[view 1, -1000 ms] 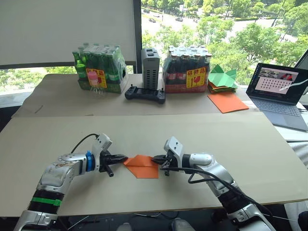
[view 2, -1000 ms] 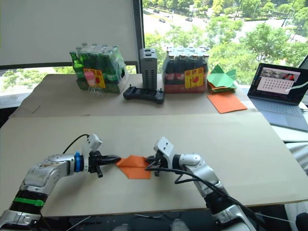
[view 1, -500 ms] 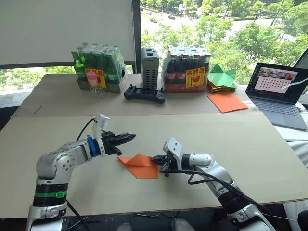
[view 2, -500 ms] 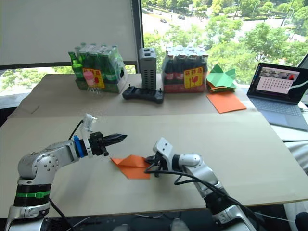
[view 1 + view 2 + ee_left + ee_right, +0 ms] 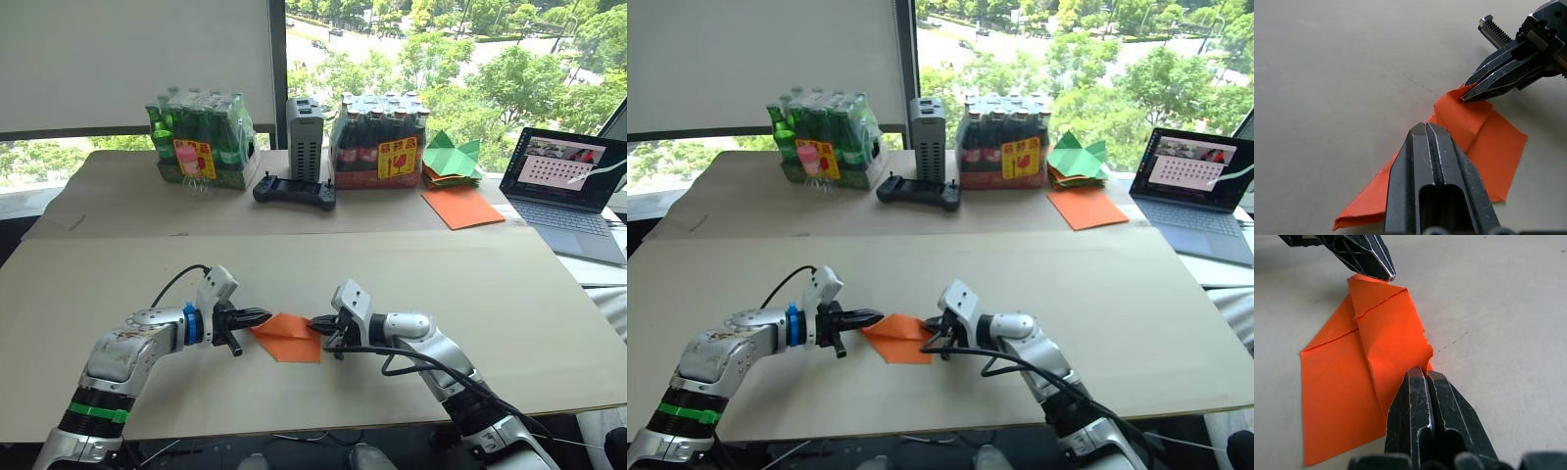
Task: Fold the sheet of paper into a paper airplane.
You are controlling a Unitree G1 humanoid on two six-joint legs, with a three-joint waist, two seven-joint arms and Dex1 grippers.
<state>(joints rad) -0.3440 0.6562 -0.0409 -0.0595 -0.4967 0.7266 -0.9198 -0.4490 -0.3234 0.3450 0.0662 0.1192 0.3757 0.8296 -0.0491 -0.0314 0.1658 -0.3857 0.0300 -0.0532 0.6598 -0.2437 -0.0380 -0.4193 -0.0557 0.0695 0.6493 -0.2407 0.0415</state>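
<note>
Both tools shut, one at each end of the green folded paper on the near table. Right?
Not green. The sheet of paper is bright orange, as both eye views and both wrist views show. The rest holds: the left tool and the right tool are shut, one at each end of it, on the near table.

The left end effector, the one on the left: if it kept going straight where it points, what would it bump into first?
Probably the sheet of paper: the left end effector already sits at its near corner. Past the paper, the right end effector faces it head-on, pinching the opposite edge.
</note>
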